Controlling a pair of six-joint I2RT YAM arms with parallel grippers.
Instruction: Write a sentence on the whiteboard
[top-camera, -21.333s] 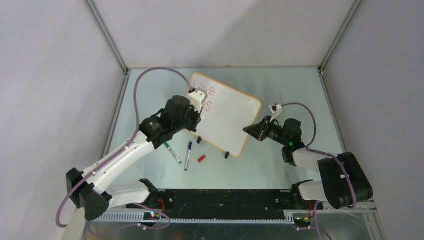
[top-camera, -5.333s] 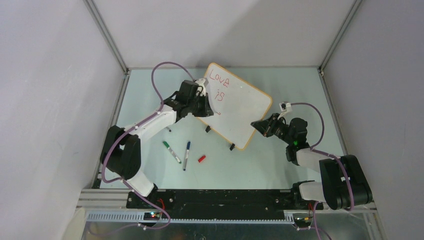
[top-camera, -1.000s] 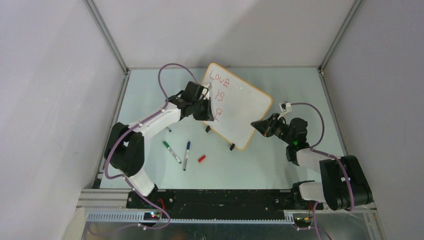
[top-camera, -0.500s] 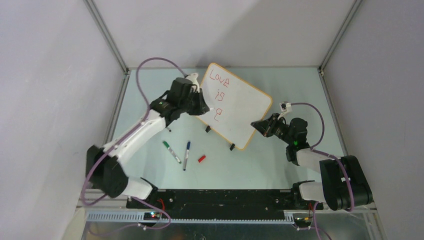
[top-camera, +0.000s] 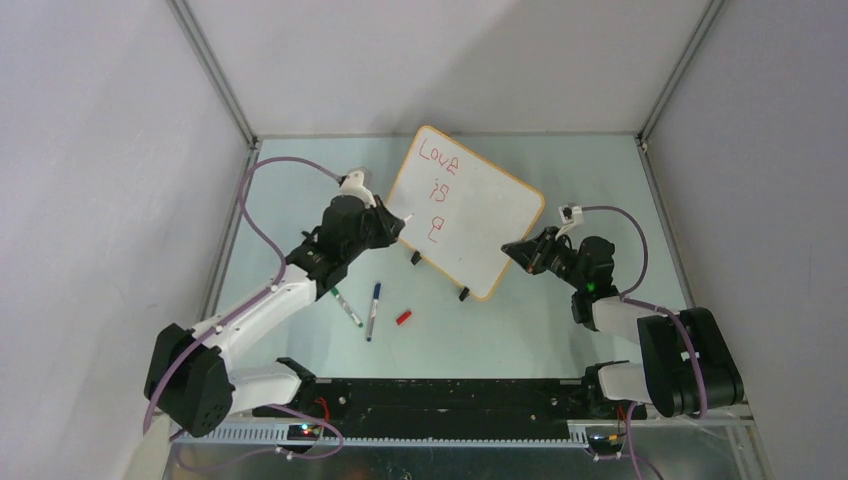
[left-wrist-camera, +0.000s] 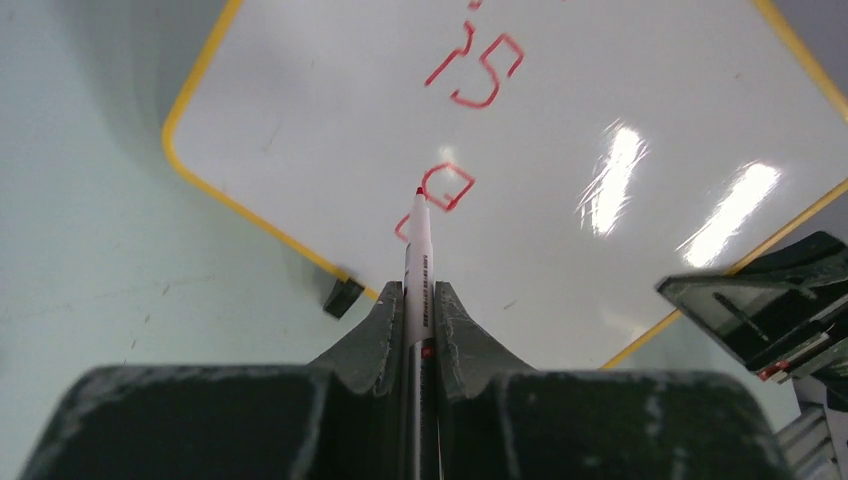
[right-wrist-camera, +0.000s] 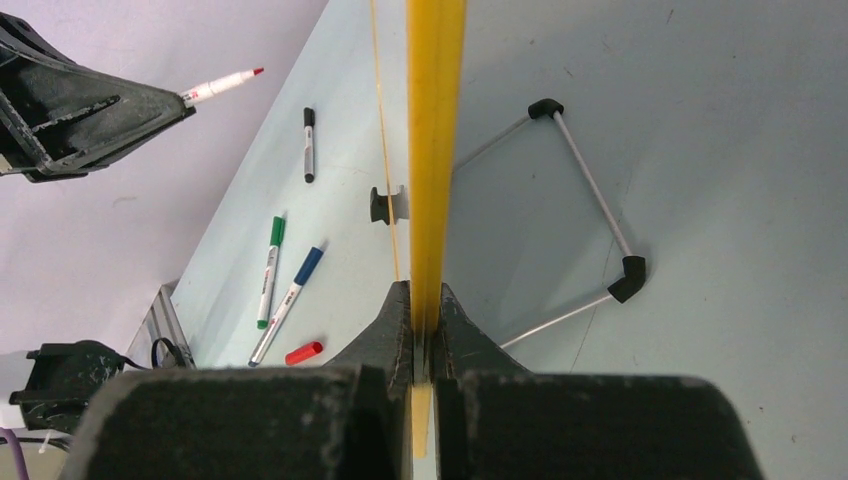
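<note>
The whiteboard (top-camera: 480, 215) stands tilted on its black clip feet (top-camera: 415, 258). The sentence (top-camera: 437, 157) is in red: "Love", "is" (left-wrist-camera: 475, 75) and below them a single looped letter (left-wrist-camera: 440, 195). My left gripper (top-camera: 390, 226) is shut on a red marker (left-wrist-camera: 418, 260). It hovers at the board's lower left edge, and the marker's tip (right-wrist-camera: 257, 71) is off the surface. My right gripper (right-wrist-camera: 425, 300) is shut on the board's orange frame (right-wrist-camera: 432, 150) at its right edge.
A green marker (top-camera: 343, 305), a blue marker (top-camera: 373, 312) and a red cap (top-camera: 403, 317) lie on the table in front of the board. A black pen (right-wrist-camera: 308, 145) lies near the left arm. A wire stand (right-wrist-camera: 590, 220) props the board from behind.
The left arm has pulled back from the board toward the lower left, lifting the marker off. A looped red letter has been finished on the third line. The right gripper has not moved.
</note>
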